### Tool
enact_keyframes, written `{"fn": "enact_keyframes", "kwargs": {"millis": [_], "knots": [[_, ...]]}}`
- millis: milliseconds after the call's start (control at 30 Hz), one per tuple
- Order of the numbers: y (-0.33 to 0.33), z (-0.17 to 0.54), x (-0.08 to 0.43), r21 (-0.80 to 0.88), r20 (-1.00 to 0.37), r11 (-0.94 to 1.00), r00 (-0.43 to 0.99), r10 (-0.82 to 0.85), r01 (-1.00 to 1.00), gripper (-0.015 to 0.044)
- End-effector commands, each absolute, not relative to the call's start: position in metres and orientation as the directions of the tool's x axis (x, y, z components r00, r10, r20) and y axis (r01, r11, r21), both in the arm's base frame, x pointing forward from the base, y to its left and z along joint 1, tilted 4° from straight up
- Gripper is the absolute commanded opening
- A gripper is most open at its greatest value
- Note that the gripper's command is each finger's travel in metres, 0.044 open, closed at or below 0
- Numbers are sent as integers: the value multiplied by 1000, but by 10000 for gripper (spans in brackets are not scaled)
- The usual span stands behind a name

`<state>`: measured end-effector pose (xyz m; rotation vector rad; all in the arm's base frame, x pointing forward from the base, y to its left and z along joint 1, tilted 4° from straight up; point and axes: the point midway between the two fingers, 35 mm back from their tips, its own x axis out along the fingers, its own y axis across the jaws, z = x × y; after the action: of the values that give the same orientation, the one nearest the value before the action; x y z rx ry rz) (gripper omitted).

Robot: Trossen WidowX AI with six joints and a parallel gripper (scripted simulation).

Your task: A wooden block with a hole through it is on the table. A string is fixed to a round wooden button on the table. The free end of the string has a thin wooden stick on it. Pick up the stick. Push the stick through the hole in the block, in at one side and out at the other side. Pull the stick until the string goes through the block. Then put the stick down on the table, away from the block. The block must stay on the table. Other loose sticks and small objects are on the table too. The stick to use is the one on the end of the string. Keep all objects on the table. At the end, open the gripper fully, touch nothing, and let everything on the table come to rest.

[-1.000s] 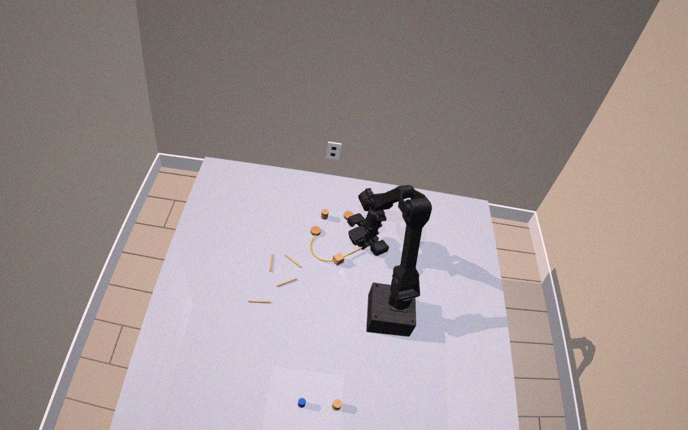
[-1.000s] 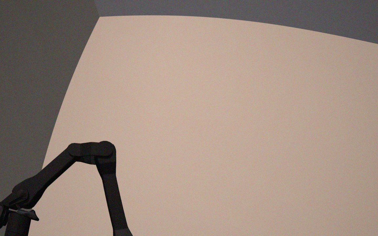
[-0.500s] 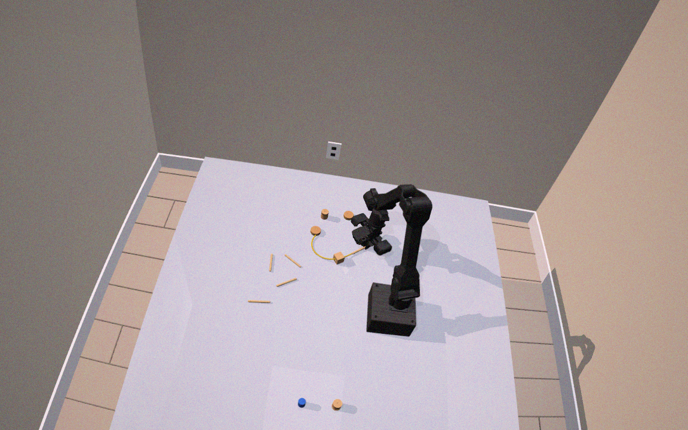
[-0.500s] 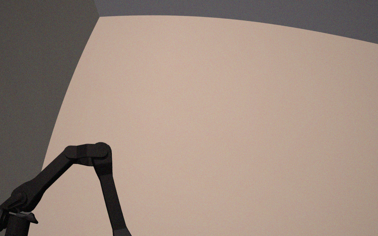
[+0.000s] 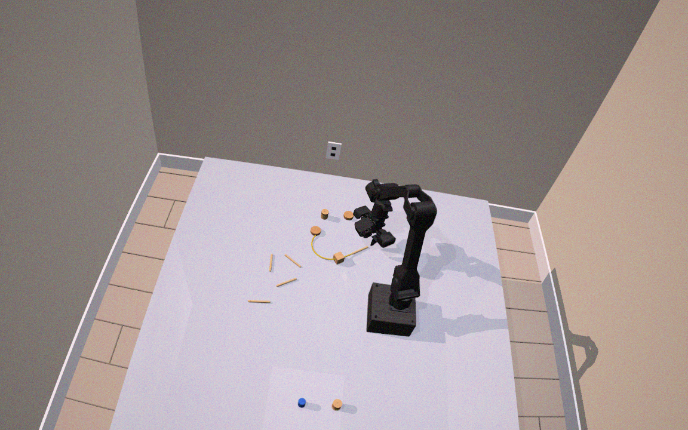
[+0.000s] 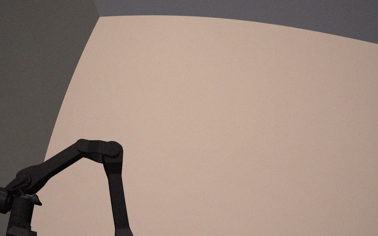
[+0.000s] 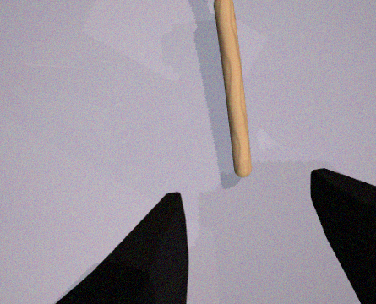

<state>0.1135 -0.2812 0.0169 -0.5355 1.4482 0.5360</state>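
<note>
The wooden block (image 5: 338,258) sits on the table, left of the gripper. The yellow string (image 5: 313,249) curves from the round wooden button (image 5: 315,230) to the block's left side. The stick (image 5: 358,251) (image 7: 234,84) lies out from the block's right side, roughly in line with it. A short yellow bit seems to show between block and stick, too small to be sure. My gripper (image 7: 247,194) (image 5: 373,242) is open. Its fingertips stand on either side of the stick's free end, with gaps on both sides. The wrist view does not show the block; the exterior view shows only the arm.
Loose sticks (image 5: 270,262) (image 5: 292,261) (image 5: 286,282) (image 5: 258,301) lie left of the block. A short wooden cylinder (image 5: 324,214) and a wooden disc (image 5: 348,215) are behind it, the disc close to the gripper. A blue cylinder (image 5: 301,402) and another wooden piece (image 5: 337,404) stand at the front.
</note>
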Motion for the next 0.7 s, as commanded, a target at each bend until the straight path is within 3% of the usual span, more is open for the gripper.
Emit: {"fn": "enact_keyframes", "kwargs": {"millis": [0,133,433,667], "knots": [[-281,48,115,-35,-998,774,58,2,-632,210],[-281,48,115,-35,-998,774,58,2,-632,210],[-283,64,116,-48,-998,770,62,-11,-636,440],[-282,71,116,-47,-998,769,61,-10,-637,440]]}}
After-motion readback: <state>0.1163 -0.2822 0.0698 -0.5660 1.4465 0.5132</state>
